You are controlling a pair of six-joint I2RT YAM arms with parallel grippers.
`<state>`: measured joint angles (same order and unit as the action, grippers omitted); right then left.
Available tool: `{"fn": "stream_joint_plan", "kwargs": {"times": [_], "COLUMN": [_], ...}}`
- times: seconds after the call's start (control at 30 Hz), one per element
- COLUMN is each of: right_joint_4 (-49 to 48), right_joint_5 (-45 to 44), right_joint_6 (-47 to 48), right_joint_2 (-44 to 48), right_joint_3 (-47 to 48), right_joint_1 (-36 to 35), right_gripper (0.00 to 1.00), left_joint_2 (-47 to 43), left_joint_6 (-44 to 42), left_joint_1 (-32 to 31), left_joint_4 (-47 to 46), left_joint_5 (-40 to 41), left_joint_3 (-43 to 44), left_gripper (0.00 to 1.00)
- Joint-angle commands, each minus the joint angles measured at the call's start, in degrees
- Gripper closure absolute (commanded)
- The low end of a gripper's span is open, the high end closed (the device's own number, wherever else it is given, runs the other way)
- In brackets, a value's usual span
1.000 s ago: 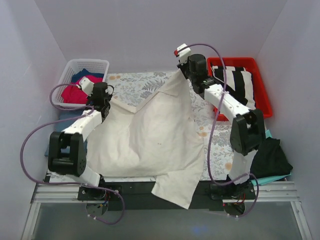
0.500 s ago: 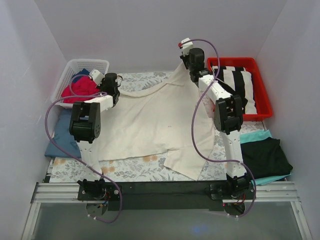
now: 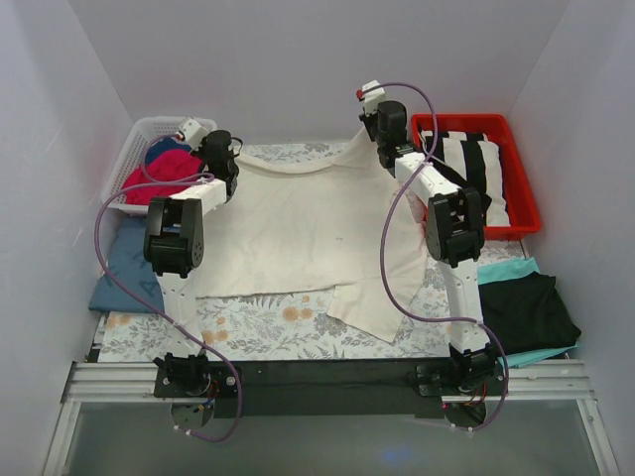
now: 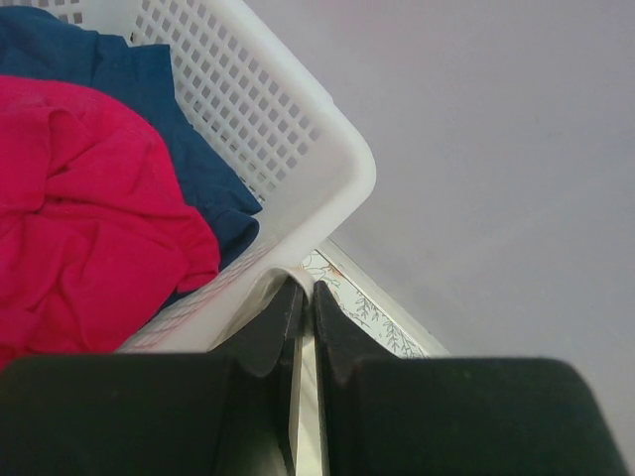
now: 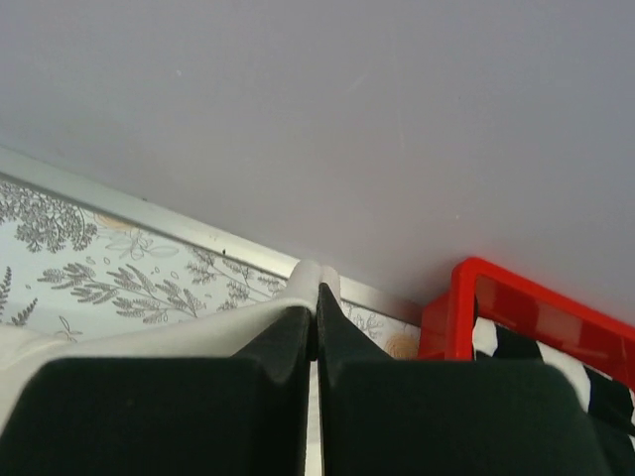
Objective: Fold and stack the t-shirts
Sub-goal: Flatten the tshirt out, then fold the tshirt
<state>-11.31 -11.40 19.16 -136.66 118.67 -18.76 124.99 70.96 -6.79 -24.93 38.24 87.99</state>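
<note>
While stretching the cream t-shirt (image 3: 298, 223) crosswise along the far edge of the floral covering (image 3: 258, 322), clamps one far corner in the right gripper (image 5: 317, 297), with a cream fold plainly between closed jaws. Probably clamps the other corner in the left gripper (image 4: 301, 302), judging by a thin pale sliver there. Trails from both toward the arm bases. Equally near to either arm.
</note>
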Motion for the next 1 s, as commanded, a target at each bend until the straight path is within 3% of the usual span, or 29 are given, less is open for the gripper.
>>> {"fn": "stream_joint_plan", "kwargs": {"times": [0.0, 0.07, 0.1, 0.17, 0.2, 0.3, 0.37, 0.5, 0.63, 0.8, 0.97], "right_joint_4": [-3.5, -3.5, -3.3, -2.1, -0.9, 1.6, 2.2, 7.9, 11.9, 17.3, 19.0], "right_joint_5": [-2.3, -1.9, -1.4, -1.3, -1.6, -3.2, -4.9, -5.1, -3.4, 2.9, 6.8], "right_joint_6": [-1.1, -1.1, -1.1, -0.9, -0.9, -1.4, -2.2, -8.7, -14.6, -18.7, -22.8], "right_joint_2": [6.0, 7.5, 7.8, 7.8, 7.7, 9.7, 13.9, 23.3, 35.6, 42.3, 45.4], "right_joint_3": [-3.3, -4.4, -4.8, -3.8, -3.1, -3.4, -6.9, -16.7, -32.1, -46.1, -55.5], "right_joint_1": [0.3, 0.3, 0.4, 0.4, 0.4, 0.4, 0.3, 0.0, -1.5, -3.8, -6.1], "right_gripper": [0.99, 0.99, 0.82, 0.6, 0.34, 0.17, 0.14, 0.13, 0.13, 0.14, 0.15], "left_joint_2": [-2.9, -2.6, -2.1, -1.2, -1.1, -2.6, -5.8, -13.3, -21.1, -29.2, -30.1], "left_joint_6": [-2.6, -3.5, -3.4, -3.6, -3.5, -2.7, -2.1, 0.7, 5.6, 10.5, 12.3], "left_joint_1": [0.5, 0.5, 0.5, 0.5, 0.5, 0.5, 0.4, -0.2, -1.6, -2.8, -3.0], "left_joint_4": [-2.1, -1.5, -0.9, 1.4, 2.2, 3.6, 3.6, 7.1, 17.4, 26.8, 35.8], "left_joint_5": [1.3, 0.0, -0.4, -0.9, -1.3, -1.6, -1.9, -2.9, -4.6, -11.3, -15.4], "left_joint_3": [0.7, 1.4, 2.0, 4.0, 4.6, 3.4, 1.8, -5.0, -11.9, -20.3, -24.7], "left_gripper": [1.0, 1.0, 0.95, 0.75, 0.53, 0.36, 0.3, 0.3, 0.29, 0.29, 0.29]}}
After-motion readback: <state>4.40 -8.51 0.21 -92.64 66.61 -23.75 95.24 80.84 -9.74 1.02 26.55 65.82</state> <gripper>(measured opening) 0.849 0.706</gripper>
